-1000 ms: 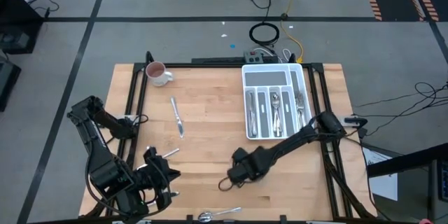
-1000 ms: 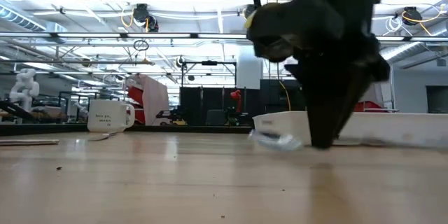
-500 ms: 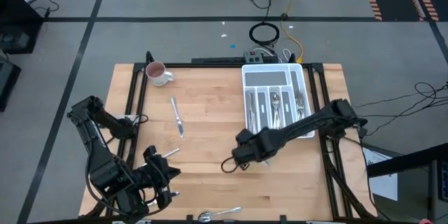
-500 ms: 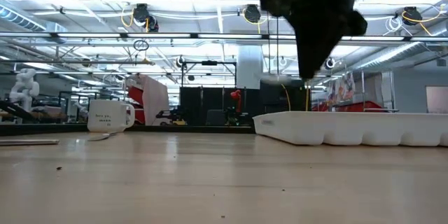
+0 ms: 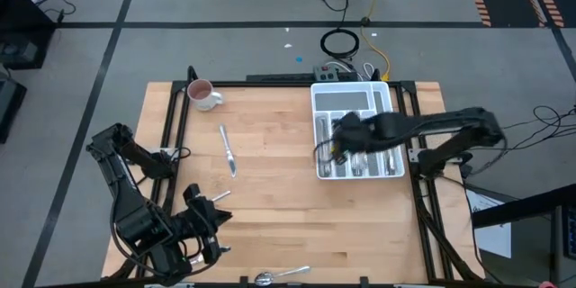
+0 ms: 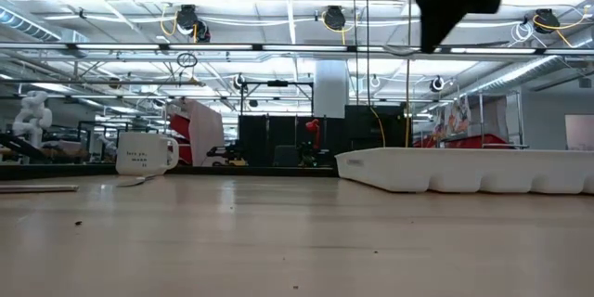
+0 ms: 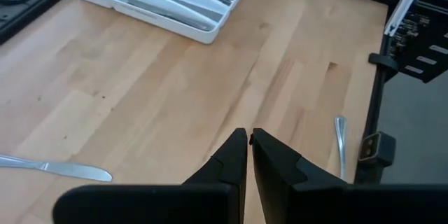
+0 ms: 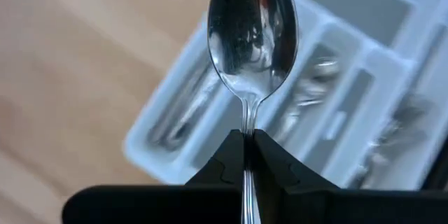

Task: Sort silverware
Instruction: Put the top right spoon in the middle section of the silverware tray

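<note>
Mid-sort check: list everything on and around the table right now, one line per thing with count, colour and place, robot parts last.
Cutlery tray: one, white, compartmented, far right of the table; silverware lies in its slots.
Spoon: one, silver, held above the tray.
Table knife: one, silver, on bare wood left of centre.
Second spoon: one, silver, at the table's near edge.
Mug: one, white with pink inside, far left corner.
Table: one, light wood with a black frame.
Right gripper: shut on the spoon's handle, over the tray.
Left gripper: shut, empty, waiting near the near-left corner.
</note>
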`<action>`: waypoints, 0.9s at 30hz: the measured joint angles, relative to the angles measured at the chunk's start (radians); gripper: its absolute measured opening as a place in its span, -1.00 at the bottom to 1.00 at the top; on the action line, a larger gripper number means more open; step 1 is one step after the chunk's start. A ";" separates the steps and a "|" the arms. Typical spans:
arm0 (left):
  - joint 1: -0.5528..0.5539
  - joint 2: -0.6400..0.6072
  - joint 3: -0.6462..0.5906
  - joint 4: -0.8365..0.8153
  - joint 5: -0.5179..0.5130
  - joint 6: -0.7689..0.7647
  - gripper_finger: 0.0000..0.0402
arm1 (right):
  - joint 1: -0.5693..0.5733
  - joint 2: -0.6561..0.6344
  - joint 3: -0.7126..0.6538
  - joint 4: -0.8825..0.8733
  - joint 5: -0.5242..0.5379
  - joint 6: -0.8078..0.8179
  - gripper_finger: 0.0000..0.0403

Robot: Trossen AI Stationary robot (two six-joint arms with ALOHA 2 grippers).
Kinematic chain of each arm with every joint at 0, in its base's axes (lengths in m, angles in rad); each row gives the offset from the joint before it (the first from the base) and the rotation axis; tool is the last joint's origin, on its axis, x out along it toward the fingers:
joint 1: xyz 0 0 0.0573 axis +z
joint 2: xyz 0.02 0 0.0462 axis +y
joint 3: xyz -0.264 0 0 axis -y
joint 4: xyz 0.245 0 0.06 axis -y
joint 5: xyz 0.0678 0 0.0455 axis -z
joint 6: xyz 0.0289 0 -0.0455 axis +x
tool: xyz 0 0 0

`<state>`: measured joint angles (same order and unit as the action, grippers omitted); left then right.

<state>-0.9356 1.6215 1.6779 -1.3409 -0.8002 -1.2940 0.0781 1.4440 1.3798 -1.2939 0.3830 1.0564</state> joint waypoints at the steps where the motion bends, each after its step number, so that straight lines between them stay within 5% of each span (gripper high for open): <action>1: 0.000 0.000 0.000 -0.003 -0.002 0.000 -0.85 | -0.020 -0.039 -0.029 0.000 0.007 0.002 -1.00; 12: 0.010 0.000 0.000 -0.016 -0.065 0.000 -0.85 | -0.212 -0.320 -0.391 0.304 -0.013 0.031 -1.00; 19: 0.042 0.000 0.000 -0.014 -0.066 -0.002 -0.85 | -0.272 -0.322 -0.618 0.622 -0.068 0.090 -1.00; 27: 0.048 0.000 0.000 -0.012 -0.066 -0.005 -0.85 | -0.296 -0.320 -0.782 0.720 -0.066 0.192 -1.00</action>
<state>-0.8875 1.6211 1.6779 -1.3525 -0.8658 -1.2994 -0.2175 1.1245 0.5979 -0.5734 0.3168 1.2482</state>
